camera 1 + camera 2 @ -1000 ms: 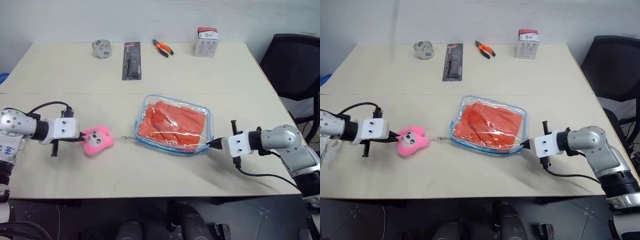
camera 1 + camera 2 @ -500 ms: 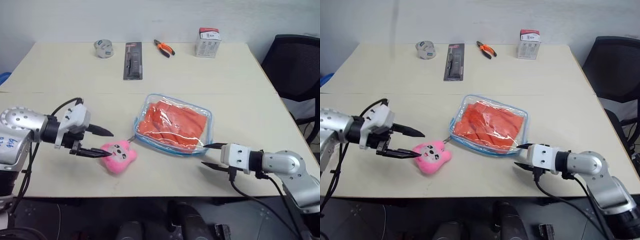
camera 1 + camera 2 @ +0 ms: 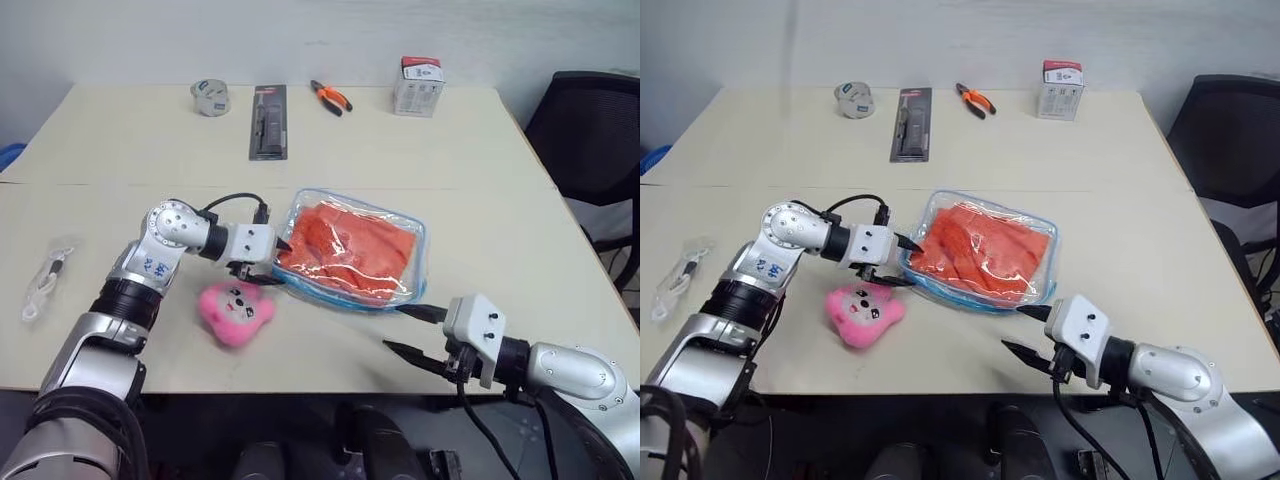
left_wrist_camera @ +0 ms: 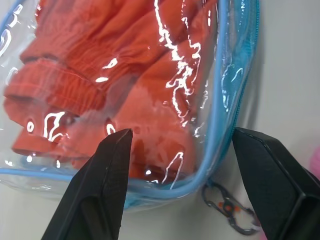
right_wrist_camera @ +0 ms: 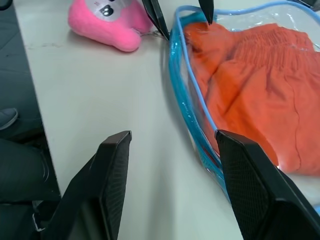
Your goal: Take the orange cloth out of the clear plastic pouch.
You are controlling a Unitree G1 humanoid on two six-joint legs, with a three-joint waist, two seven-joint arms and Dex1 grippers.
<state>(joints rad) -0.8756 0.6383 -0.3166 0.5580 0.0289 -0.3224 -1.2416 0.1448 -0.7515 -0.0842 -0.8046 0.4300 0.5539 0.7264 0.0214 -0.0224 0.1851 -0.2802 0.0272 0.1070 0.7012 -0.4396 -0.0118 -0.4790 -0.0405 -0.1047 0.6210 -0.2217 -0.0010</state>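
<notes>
My left gripper (image 3: 278, 262) is spread wide, holding nothing, with its tips at the pouch's near-left corner: one finger just over the clear face, the other beside the blue trim. My right gripper (image 3: 412, 330) is also spread and empty, hanging off the pouch's near-right corner, close to it but not touching.

The clear plastic pouch (image 3: 418, 268) lies flat on the desk (image 3: 120, 150). The orange cloth (image 3: 350, 247) is wholly inside it, wrinkled and folded, filling most of the space behind the plastic. The light blue zipper trim (image 4: 220, 117) runs unbroken along the edge in my left wrist view, but I judge the pouch already unzipped, though I cannot see the slider. A small metal clasp (image 4: 227, 209) sits at that corner. The pink plush toy (image 3: 236, 310) lies just near-left of the pouch.

So the unzipping is done: the pouch must be steadied, held open, and the cloth drawn out.

Well beyond the pouch, along the desk's far edge, are a roll of tape (image 3: 210, 97), a long black packaged item (image 3: 267, 121), orange-handled pliers (image 3: 329, 96) and a small white box with a red top (image 3: 417, 85). Far left of the pouch lies a small clear packet (image 3: 42, 284). Any printing on these is too small to read.
</notes>
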